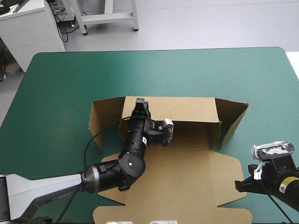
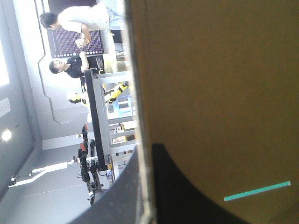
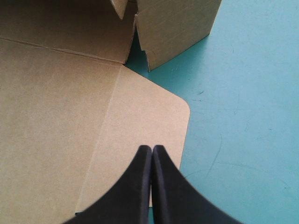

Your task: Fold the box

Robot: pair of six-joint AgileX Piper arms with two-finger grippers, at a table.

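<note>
High view: the brown box [image 1: 187,140] lies on the teal-green counter [image 1: 70,79], around the middle and reaching to the near edge. Its long axis runs left to right, parallel to the counter's far edge. The rear wall [image 1: 187,108] stands upright. A side flap at each end, left [image 1: 105,116] and right [image 1: 233,119], is raised and splays outward. The lid [image 1: 187,186] lies flat, pointing toward the near edge.

The left tool [image 1: 140,103] reaches in over the lid and is clenched on the rear wall's top edge, near its left end. In the left wrist view its black fingers [image 2: 187,196] sit on either side of the board [image 2: 210,93].

The right tool [image 3: 152,151] is clenched on nothing, its fingers meeting in one point over the lid's rounded right tab [image 3: 154,121], close to that tab's outer edge.
</note>
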